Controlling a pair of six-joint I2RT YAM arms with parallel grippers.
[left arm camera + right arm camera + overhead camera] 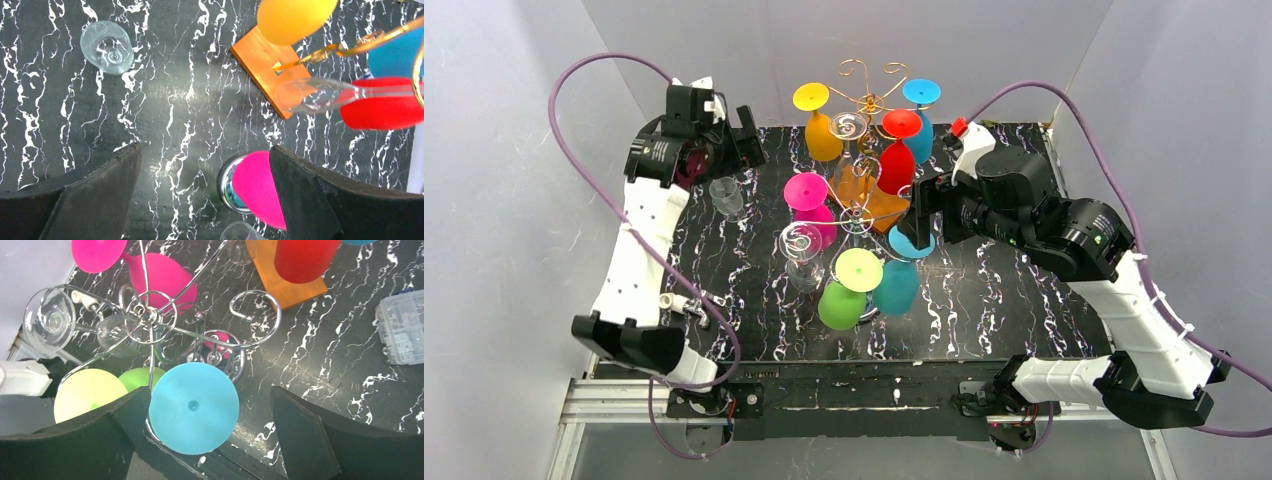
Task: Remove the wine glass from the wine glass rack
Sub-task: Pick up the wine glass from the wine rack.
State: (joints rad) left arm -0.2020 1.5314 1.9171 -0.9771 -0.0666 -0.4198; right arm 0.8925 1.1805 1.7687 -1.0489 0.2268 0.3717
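Left gripper (204, 150) hangs released and empty, well left of the rack (856, 218), above a clear glass (106, 47) standing on the table. At the rack's near-right arm the teal glass (194, 407) hangs bowl down, its foot showing between the spread, empty fingers of the right gripper (210, 392). We judge the grasp wants the fingers lowered past the foot onto the stem and closed softly, then slid outward along the wire, minding the lime glass (87, 395) just left.
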